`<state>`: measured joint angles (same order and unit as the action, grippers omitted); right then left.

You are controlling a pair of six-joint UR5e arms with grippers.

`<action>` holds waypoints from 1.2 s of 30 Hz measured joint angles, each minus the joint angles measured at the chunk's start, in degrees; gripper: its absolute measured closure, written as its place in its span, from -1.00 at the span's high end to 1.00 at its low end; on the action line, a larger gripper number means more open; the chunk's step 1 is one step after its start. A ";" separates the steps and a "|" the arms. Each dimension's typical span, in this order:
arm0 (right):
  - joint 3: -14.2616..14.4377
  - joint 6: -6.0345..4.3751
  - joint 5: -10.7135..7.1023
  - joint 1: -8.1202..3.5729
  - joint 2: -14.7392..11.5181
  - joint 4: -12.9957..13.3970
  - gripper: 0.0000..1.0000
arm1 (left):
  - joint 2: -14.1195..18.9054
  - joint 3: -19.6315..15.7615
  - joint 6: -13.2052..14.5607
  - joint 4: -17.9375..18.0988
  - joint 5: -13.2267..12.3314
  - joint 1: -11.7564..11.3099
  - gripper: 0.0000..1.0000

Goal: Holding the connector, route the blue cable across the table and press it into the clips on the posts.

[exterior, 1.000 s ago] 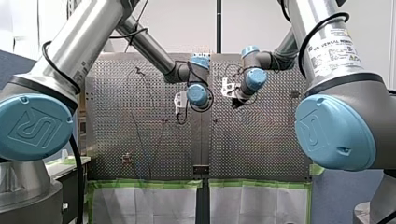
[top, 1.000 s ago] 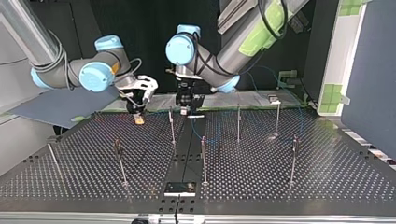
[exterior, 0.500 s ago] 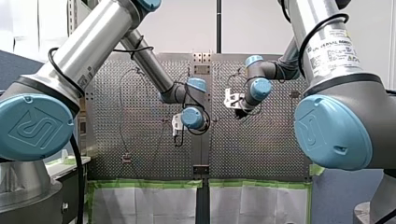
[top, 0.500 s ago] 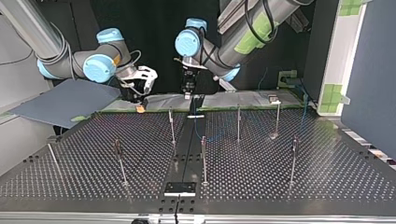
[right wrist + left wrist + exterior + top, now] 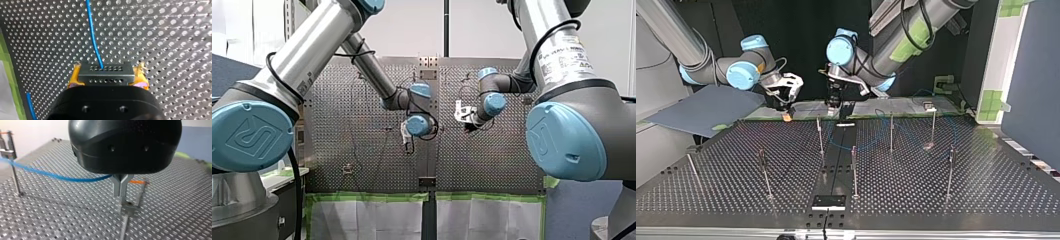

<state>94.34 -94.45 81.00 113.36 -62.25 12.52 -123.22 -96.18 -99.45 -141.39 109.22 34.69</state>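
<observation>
In the right wrist view my right gripper [image 5: 108, 79] is shut on the grey connector [image 5: 105, 74], held between its yellow pads. The blue cable [image 5: 93, 35] leaves the connector and runs away over the perforated table. In the left wrist view my left gripper [image 5: 120, 187] has its metal fingers shut on the blue cable [image 5: 62, 178], which stretches off to a clip post [image 5: 12, 157]. Another clip post [image 5: 127, 207] stands just under the fingertips. In the top view my right gripper [image 5: 786, 111] and my left gripper [image 5: 833, 102] both hover at the far edge.
Several thin posts stand across the table, such as one [image 5: 820, 136] near the middle, one [image 5: 891, 131] right of it and one [image 5: 854, 171] nearer the camera. A grey board [image 5: 706, 107] lies at the top view's left. A white frame [image 5: 998, 60] stands at its right.
In the front view my left gripper has come down and nearer with the cable. My right gripper has shifted slightly right and down. The cable now hangs slacker between the posts.
</observation>
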 joint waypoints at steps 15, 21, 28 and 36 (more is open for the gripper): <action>-0.06 -1.00 -1.89 -1.69 0.90 2.86 -1.00 | -4.85 5.26 -0.77 -3.28 -0.94 -0.55 -1.00; -0.12 -1.00 -2.36 -2.09 2.13 3.67 -1.00 | -4.96 5.50 -0.82 -2.34 -1.20 -1.60 -1.00; -0.72 -1.08 -3.27 -2.93 2.32 4.28 -1.00 | -5.08 6.89 -0.89 -2.14 -3.54 -4.01 -1.00; -1.51 -1.77 -4.59 -4.36 2.50 5.22 -1.00 | -8.20 10.58 -0.44 -5.20 -5.08 -4.72 -1.00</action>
<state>92.83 -96.22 76.41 109.00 -59.75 17.74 -131.43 -85.60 -99.89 -146.58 104.14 29.96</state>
